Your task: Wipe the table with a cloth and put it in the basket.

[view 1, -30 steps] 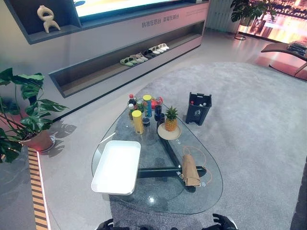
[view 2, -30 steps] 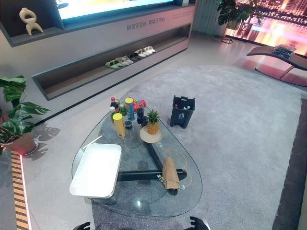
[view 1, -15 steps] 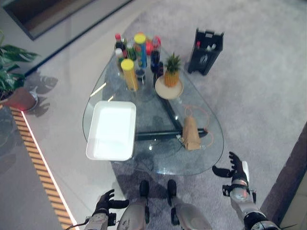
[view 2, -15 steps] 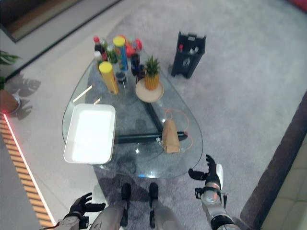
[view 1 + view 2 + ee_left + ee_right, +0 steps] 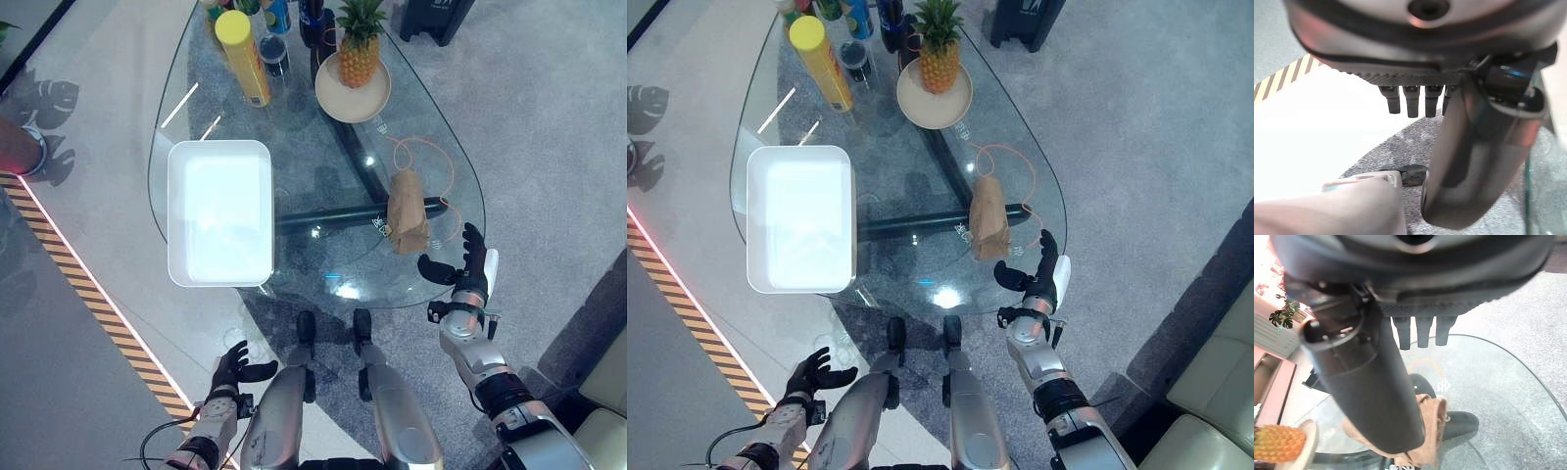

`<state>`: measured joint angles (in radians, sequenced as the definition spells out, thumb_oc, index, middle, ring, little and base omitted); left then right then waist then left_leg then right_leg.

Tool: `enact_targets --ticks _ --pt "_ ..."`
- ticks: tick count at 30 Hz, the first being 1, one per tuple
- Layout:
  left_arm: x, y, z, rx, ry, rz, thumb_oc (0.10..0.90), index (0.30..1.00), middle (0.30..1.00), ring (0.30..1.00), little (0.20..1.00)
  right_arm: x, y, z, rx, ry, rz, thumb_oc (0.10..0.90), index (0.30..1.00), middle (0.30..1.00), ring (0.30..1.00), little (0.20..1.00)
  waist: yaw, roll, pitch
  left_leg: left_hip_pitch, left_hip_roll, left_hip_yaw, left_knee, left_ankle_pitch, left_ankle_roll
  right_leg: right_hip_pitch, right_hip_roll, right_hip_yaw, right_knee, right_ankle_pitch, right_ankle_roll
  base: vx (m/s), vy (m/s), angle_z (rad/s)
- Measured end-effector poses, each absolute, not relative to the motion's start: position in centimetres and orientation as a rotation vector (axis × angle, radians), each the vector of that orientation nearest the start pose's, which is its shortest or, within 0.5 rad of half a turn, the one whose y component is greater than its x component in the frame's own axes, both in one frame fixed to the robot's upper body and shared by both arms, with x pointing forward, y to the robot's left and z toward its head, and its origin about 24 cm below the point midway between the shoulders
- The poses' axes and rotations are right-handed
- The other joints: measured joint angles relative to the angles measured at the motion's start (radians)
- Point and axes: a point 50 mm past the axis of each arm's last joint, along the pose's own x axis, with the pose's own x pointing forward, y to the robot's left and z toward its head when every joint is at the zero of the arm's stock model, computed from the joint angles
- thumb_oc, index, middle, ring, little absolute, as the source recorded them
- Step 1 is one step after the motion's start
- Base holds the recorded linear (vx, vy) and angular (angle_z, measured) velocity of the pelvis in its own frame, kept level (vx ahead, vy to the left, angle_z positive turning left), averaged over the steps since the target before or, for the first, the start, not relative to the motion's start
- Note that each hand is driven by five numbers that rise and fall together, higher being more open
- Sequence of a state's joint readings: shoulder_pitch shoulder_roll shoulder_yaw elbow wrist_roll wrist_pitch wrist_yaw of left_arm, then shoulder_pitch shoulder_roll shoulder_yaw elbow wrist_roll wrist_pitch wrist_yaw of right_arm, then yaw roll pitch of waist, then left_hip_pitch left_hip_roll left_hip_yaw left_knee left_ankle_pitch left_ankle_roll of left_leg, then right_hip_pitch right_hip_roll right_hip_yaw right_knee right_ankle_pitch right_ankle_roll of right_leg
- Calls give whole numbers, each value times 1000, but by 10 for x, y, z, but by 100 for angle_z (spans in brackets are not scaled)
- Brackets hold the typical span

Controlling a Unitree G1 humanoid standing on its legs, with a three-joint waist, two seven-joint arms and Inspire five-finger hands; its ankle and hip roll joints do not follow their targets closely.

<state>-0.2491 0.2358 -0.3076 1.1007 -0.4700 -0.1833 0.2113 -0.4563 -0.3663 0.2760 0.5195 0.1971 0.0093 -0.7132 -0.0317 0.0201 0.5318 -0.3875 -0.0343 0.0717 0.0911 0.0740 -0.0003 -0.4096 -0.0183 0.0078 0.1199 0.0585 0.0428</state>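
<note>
**Brown cloth within reach, right hand not yet on it**

Dark fingers on the right hand (image 5: 468, 277) stood straight and spread, thumb out to the side, holding nothing; the hand hovered at the near right edge of the glass table (image 5: 323, 269), palm turned toward the table. Its own wrist view showed the same relaxed fingers pointing at the cloth (image 5: 1425, 431) beyond them. The left hand (image 5: 235, 365) hung at about table height at the near left, fingers loosely apart and empty, well away from the work.

The cloth (image 5: 409, 211), brown and folded into a narrow bundle, lay on the glass just beyond the right hand, near the table's right rim, with a thin orange cord (image 5: 423, 157) looping on the glass around its far end. The white tray (image 5: 219, 211) sat to the left, overhanging the near left rim. A plate with a pineapple (image 5: 359, 49) and a yellow-capped can (image 5: 242, 44) stood farther off. The black basket (image 5: 1022, 22) stood on the carpet past the table's far right side.

The step in hand looked to be reaching for and gripping the cloth. To do it well, the hand should probably come down over the middle of the bundle and close round its full thickness, so it would not unfold or slide on the slick glass. The cord might snag the fingers, so staying clear of it seemed wise.
</note>
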Motion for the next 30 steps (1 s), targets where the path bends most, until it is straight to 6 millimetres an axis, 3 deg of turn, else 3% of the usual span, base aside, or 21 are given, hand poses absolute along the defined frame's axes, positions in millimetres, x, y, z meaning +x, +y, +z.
enact_targets --ticks 10,16,30 --pt "235 200 -98 23 655 263 800 900 900 900 900 344 -197 94 -338 -101 -637 800 900 900 900 900 35 1 4 -157 -21 -3 87 -2 4 -211 -21 -2 209 -71 -6 11 40 6" --pt "243 201 -91 17 625 279 800 900 900 900 900 356 -202 130 -331 -209 -687 800 900 900 900 900 38 2 5 -245 -24 -5 124 -1 4 -296 -26 -2 242 -69 -7 5 38 1" --pt "254 200 -80 15 581 272 800 900 900 900 900 365 -203 163 -323 -295 -700 800 900 900 900 900 58 3 5 -373 -33 -14 186 -1 11 -416 -37 -5 295 -71 -6 12 17 2"
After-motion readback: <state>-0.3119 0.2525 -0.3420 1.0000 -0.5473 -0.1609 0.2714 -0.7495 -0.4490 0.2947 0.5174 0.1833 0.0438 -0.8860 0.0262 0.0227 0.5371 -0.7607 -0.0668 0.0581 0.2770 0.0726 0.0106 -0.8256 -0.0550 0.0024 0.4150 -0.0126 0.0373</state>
